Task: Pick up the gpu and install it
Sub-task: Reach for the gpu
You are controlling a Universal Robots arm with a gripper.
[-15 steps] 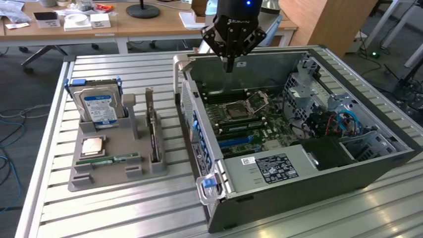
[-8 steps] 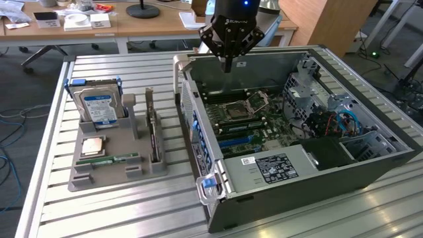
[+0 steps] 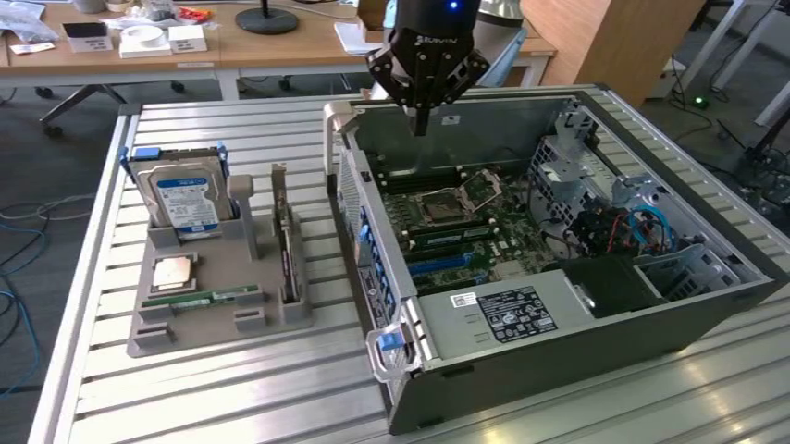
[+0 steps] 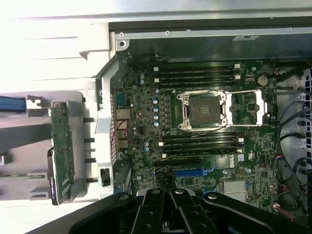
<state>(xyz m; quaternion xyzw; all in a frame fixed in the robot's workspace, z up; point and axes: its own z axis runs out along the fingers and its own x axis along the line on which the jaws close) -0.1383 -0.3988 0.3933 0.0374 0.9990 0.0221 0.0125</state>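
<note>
- The gpu [image 3: 288, 254] stands on its long edge in a slot of the grey holder [image 3: 185, 333], at the holder's side nearest the computer case [image 3: 593, 351]; nothing of mine touches it.
- In my wrist view the gpu [image 4: 62, 151] shows as a narrow green board seated in the holder [image 4: 73, 105], just outside the case wall.
- On the same holder, towards the exterior view's left, sit the hard drive [image 3: 185, 199], upright with its blue-white label, a square processor chip [image 3: 173, 271] lying flat, and the green memory stick [image 3: 203, 298] standing on its long edge in front of it.
- The holder rests on the slatted metal table [image 3: 222, 398], close beside the case but apart from it.
- The case lies open on its side, with the motherboard [image 3: 457, 222] facing up.
- On the motherboard [image 4: 146, 122] the CPU socket [image 4: 202, 109] is empty, its metal frame swung open, and a blue expansion slot [image 4: 187, 172] lies nearer my fingers.
- My gripper [image 3: 423, 125] hangs above the far edge of the open case, well apart from the gpu.
- My gripper's [image 4: 170, 195] fingers are pressed together with nothing between them.
</note>
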